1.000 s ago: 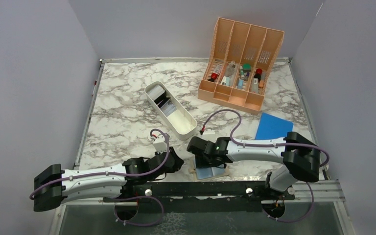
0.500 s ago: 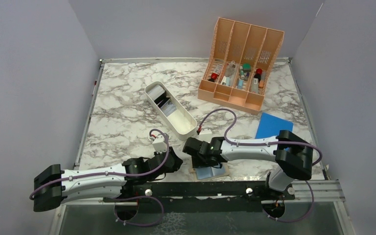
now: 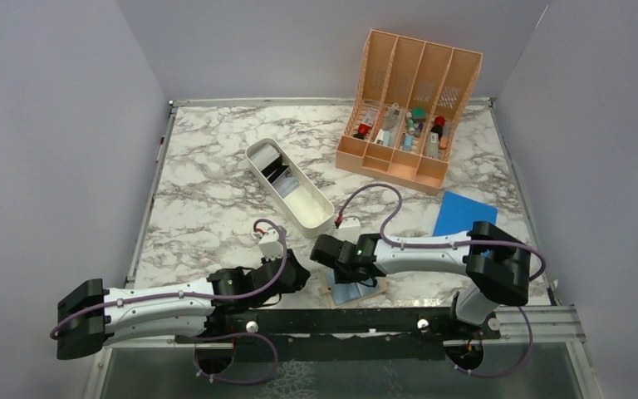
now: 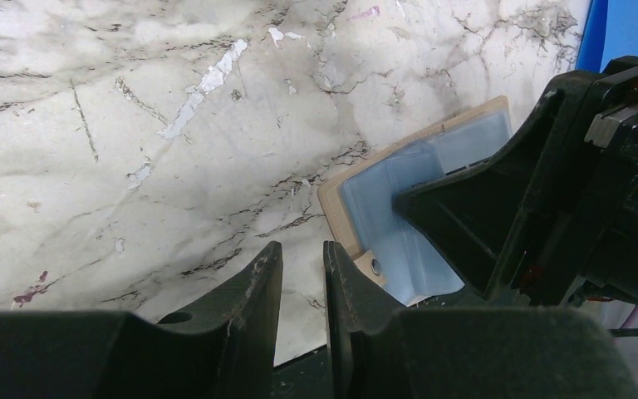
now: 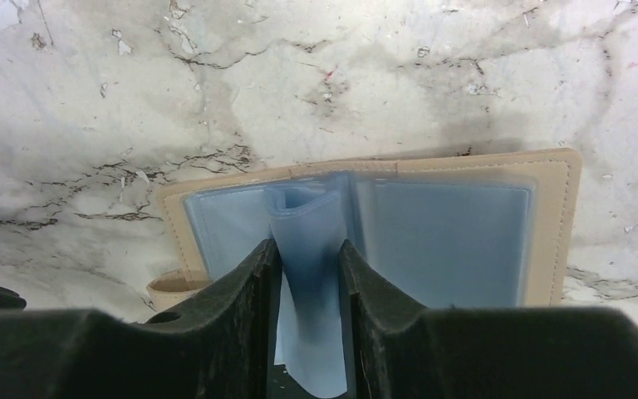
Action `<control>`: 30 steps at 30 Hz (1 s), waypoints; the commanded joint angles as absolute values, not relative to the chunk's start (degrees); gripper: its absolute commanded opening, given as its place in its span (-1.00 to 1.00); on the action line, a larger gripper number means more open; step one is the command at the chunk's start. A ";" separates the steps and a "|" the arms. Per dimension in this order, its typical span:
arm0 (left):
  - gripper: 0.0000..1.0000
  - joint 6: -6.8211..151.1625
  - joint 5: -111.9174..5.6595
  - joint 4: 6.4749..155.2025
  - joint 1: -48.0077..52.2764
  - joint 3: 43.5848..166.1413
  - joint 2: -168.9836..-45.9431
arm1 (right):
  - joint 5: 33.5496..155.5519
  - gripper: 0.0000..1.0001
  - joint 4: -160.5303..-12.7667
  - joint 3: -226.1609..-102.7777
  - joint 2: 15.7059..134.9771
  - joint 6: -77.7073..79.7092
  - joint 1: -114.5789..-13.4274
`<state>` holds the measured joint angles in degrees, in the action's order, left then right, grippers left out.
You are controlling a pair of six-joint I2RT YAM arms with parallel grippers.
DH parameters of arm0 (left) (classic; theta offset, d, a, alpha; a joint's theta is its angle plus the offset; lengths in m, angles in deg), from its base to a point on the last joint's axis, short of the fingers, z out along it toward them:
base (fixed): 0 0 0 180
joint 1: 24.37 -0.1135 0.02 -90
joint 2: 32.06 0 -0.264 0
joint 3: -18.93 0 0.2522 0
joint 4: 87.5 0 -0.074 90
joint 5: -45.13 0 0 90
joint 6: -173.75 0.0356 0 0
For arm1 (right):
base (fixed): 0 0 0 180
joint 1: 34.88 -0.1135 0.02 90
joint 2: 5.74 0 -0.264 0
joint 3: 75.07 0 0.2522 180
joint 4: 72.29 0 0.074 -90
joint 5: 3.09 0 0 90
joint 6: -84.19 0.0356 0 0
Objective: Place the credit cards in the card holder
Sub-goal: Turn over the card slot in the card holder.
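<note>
pinching blue sleeve point(image 5: 311, 233) of open card holder point(image 5: 465, 216) w/ right jaws

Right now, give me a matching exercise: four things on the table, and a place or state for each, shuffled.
Things:
1. card holder
2. tray
3. organizer
4. blue sheet

Places or states:
A. standing at the far edge
B. flat on the right side
C. open at the near edge
D. slanted, mid-table

Pairs: 1-C, 2-D, 3-A, 4-B
</note>
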<state>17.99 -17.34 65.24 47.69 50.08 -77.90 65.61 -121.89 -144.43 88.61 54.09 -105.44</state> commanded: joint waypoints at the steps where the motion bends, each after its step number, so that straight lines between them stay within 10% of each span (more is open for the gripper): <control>1: -0.44 18.23 -15.78 64.38 47.44 50.87 -77.69 | 63.79 -0.39 -120.71 -141.76 89.67 54.57 -105.98; 30: -0.59 24.23 -30.34 86.15 44.32 60.65 -105.15 | 81.05 -0.57 -83.14 -111.16 60.17 54.74 -98.07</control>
